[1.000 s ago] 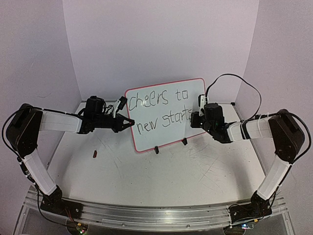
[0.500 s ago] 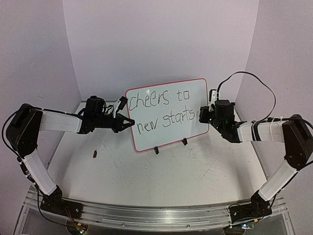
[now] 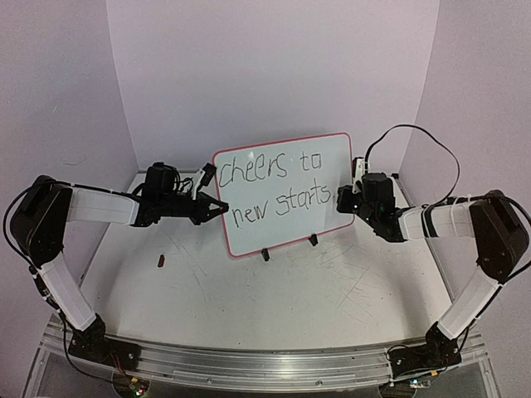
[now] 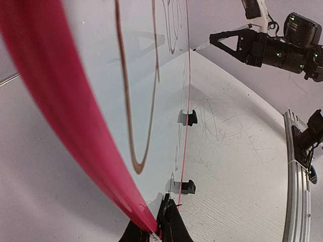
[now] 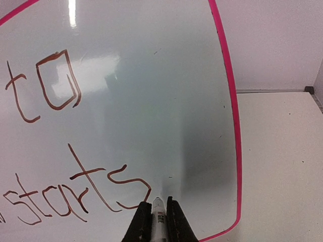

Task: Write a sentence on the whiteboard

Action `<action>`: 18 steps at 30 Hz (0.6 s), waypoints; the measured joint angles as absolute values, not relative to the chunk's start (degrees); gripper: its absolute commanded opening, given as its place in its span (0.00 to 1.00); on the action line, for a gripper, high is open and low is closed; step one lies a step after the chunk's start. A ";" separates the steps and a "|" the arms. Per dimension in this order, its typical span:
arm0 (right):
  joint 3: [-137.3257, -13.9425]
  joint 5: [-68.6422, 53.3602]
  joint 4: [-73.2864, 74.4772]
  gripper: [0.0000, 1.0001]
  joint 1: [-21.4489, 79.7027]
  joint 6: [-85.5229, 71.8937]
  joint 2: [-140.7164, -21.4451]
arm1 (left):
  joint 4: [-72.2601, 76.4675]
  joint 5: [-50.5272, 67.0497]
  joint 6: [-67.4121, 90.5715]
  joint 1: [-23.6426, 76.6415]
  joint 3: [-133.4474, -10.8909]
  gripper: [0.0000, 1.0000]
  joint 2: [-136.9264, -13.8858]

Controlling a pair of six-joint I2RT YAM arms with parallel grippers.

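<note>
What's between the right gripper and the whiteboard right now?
Only the marker held in the right gripper, its tip by the whiteboard just right of the sentence; the right wrist view shows it.

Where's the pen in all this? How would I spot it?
Start at the pink-rimmed white board standing on the table. Just after the written word "starts", the right fingers pinch a slim white marker aimed at the board. The left fingers hold only the board's rim.
</note>
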State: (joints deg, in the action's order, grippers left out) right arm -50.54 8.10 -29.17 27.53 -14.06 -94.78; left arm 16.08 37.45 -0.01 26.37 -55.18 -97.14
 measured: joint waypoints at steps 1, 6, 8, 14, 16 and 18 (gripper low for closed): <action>-50.54 8.11 -29.17 0.00 27.53 -14.06 -94.85 | 16.08 37.45 -0.01 26.37 -55.18 0.00 -97.14; -50.94 8.16 -29.48 0.00 27.53 -14.06 -96.57 | 16.05 37.45 -0.01 26.37 -55.18 0.00 -97.14; -51.03 8.21 -29.47 0.00 27.53 -14.06 -97.44 | 16.05 37.45 -0.01 26.37 -55.18 0.00 -97.14; -51.11 8.49 -29.56 0.00 27.53 -14.00 -98.52 | 16.03 37.45 0.21 26.37 -55.18 0.00 -97.14; -51.04 8.33 -29.29 0.00 27.53 -14.12 -98.15 | 16.01 37.43 0.19 26.37 -55.18 0.02 -97.14; -49.95 7.99 -28.23 0.00 27.55 -14.89 -95.64 | 16.05 37.37 0.02 26.37 -55.18 0.10 -97.14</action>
